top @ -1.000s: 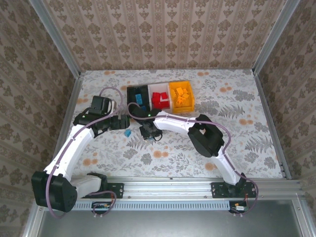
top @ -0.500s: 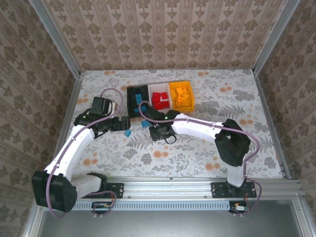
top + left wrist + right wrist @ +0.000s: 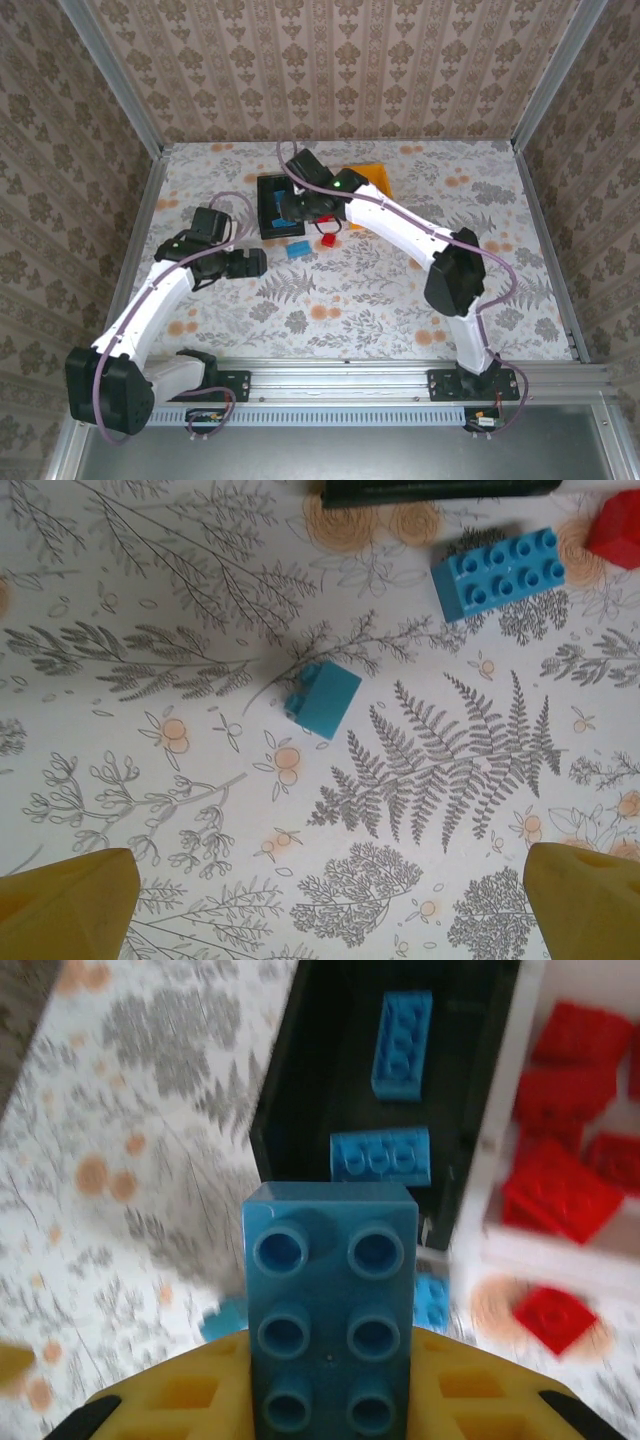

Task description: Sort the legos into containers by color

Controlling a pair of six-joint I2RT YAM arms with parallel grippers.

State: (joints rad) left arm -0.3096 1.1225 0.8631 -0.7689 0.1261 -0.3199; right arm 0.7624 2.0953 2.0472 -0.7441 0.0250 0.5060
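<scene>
Top external: floral-print table [image 3: 400, 290], patterned walls [image 3: 330, 70]; left gripper [image 3: 252, 263] spread, right gripper [image 3: 285, 208] pinching blue lego [image 3: 330, 1300].

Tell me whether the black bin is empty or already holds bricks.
Not empty: in the right wrist view, one blue brick lies behind another inside the black bin.
</scene>
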